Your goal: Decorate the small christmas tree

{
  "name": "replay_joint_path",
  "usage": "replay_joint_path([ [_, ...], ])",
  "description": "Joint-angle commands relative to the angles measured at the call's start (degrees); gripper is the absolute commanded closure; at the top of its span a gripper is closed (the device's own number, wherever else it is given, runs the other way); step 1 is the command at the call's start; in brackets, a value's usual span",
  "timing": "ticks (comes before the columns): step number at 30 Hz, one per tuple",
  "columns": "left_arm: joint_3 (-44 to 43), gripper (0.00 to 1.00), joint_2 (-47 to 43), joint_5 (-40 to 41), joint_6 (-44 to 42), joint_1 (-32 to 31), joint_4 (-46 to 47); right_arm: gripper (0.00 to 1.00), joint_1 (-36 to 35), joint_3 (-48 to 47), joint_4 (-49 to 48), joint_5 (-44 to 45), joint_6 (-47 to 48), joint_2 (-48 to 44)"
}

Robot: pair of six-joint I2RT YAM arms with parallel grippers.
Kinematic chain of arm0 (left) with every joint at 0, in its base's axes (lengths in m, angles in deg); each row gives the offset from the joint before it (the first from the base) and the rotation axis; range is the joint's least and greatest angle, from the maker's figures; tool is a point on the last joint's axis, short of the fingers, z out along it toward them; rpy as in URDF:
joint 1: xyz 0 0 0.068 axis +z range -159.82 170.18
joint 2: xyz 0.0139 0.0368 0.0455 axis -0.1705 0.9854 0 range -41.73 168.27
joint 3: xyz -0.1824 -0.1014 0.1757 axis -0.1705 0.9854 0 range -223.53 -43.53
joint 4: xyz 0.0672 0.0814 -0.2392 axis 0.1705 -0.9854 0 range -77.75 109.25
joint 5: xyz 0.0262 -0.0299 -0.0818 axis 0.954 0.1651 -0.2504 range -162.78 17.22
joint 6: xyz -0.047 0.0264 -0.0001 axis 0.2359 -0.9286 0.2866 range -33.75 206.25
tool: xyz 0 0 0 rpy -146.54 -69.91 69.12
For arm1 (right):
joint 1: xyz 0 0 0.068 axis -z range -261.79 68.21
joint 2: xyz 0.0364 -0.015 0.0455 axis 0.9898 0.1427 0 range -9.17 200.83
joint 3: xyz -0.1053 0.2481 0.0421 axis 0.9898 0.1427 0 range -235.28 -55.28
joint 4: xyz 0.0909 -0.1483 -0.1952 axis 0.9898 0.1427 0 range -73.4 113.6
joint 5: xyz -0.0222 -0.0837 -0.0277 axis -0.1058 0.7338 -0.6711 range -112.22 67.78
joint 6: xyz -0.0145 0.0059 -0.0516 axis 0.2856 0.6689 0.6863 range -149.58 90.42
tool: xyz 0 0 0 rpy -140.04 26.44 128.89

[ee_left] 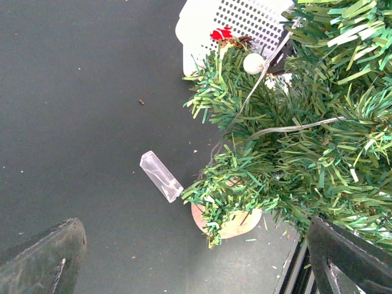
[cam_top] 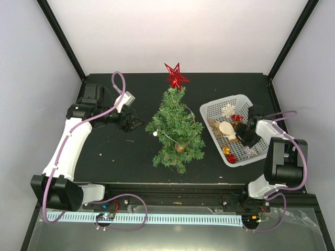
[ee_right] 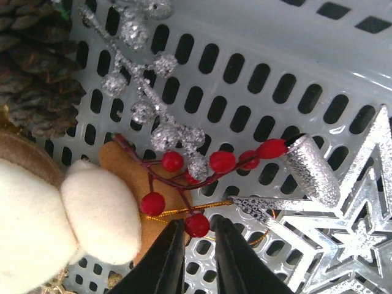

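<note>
Picking the next ornament is the step in hand. Your right gripper (ee_right: 198, 228) is down in the white basket (cam_top: 222, 106), with its jaws drawn to a narrow gap. As far as I can judge, one berry of the red berry sprig (ee_right: 222, 162) is pinched between the tips. That sprig crosses a silver glitter sprig (ee_right: 144, 110) and lies right beside a silver star (ee_right: 346, 236), so lift slowly and straight up, and check that neither comes along.

The small christmas tree (cam_top: 175, 133) stands upright mid-table, just left of the basket, already with a red star (cam_top: 176, 76) on top and a light string (ee_left: 253, 63) on its branches. Your left gripper (cam_top: 133, 124) hovers wide open and empty beside the tree's left side. Use it to steady the tree while you tuck the stem into a bare branch.
</note>
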Motion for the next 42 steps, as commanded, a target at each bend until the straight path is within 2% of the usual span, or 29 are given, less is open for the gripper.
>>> replay_joint_path([
  [1,0.0,0.01,-1.3,-1.4,0.3,0.5,0.4,0.86,-1.0,-1.0,-0.2,2.5,0.5,0.2],
  [6,0.1,0.01,-1.3,-1.5,0.4,0.5,0.5,0.99,-1.5,-2.4,1.2,4.7,2.1,-1.3],
  [16,0.3,0.01,-1.6,-1.4,0.0,0.8,0.2,0.99,-1.5,-5.1,5.4,10.1,6.9,-5.7],
  [26,-1.0,0.01,-1.3,-1.5,-1.2,1.1,-1.3,0.99,-3.8,-10.5,11.1,9.3,13.4,-14.3],
  [29,-2.0,0.01,-1.2,-1.3,-1.8,1.3,-2.3,0.99,-9.2,-15.6,15.3,12.9,16.1,-18.7],
  [37,-4.6,0.01,-1.1,-1.4,-2.3,1.8,-4.4,0.99,-31.6,-27.6,22.1,17.8,14.5,-29.3],
  [42,-5.1,0.01,-1.7,-1.9,-3.7,2.0,-5.9,0.99,-42.6,-32.6,18.5,10.5,17.5,-34.2],
])
